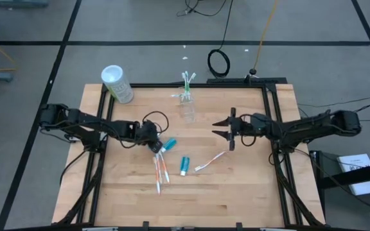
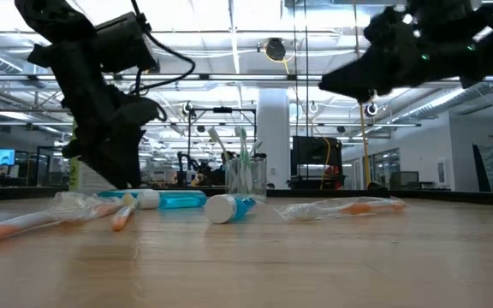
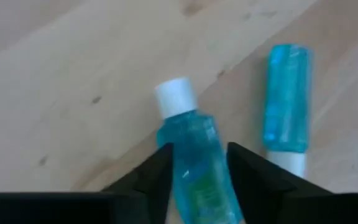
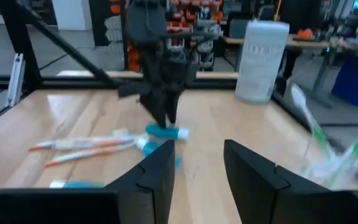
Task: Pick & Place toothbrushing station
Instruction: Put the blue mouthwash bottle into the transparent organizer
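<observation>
Far left at about ten o'clock on the wooden table (image 1: 236, 186), the white canister with green print (image 1: 118, 84) stands upright by the corner. Moving in, the left gripper (image 1: 157, 146) is down at the board's nine-o'clock side, its fingers (image 3: 157, 174) straddling a blue toothpaste tube (image 3: 194, 165) (white cap pointing away from the wrist) — the tube lies on the wood and the jaws flank it without clearly squeezing, so call them released. Just below, two orange-accented toothbrushes (image 1: 161, 172) lie side by side toward six o'clock. A second toothpaste tube (image 1: 184, 165) rests near the centre, with a wrapped toothbrush (image 1: 211, 161) angled just beside it. Up at twelve o'clock, the clear plastic cup (image 1: 187, 108) holds green-accented brushes (image 1: 187, 82). Over at three o'clock, the right gripper (image 1: 221, 128) hovers off the table — fingers part open, holding nothing.
</observation>
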Controlling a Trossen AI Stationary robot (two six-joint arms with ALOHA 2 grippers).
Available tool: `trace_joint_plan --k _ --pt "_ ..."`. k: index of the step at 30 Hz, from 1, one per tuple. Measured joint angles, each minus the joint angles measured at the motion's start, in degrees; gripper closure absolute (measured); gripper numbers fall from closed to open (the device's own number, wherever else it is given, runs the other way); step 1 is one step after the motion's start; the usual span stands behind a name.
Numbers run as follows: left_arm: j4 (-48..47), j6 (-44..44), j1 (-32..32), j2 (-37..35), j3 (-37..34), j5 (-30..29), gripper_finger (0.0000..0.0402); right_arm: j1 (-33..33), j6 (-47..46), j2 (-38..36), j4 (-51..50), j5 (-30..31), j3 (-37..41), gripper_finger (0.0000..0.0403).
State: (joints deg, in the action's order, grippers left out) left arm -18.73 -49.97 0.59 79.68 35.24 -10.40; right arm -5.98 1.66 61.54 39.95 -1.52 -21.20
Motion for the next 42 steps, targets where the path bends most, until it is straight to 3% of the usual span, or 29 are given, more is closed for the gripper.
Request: trace_joint_plan --k 4,8,22,38,42 --pt "-2.55 -0.56 1.55 0.00 0.00 7.00 0.0179 0.00 -0.82 -0.34 4.97 0.00 3.03 0.0271" --pt "-2.28 -4.78 1.96 0.00 0.00 13.64 0.0144 0.00 -0.34 -0.86 8.18 0.00 3.92 0.0271" --pt "-4.90 -10.43 -1.11 3.45 0.24 3.83 0.0135 0.00 0.08 -0.90 7.38 -0.01 4.03 0.0271" --pt "-3.66 -0.69 -1.22 6.10 0.22 0.35 0.0137 0.00 0.09 -0.90 7.40 0.00 4.01 0.0271" --pt "-3.99 1.31 -1.71 6.14 0.12 -0.20 0.0164 0.00 0.08 -0.90 7.40 -0.02 4.01 0.0271"
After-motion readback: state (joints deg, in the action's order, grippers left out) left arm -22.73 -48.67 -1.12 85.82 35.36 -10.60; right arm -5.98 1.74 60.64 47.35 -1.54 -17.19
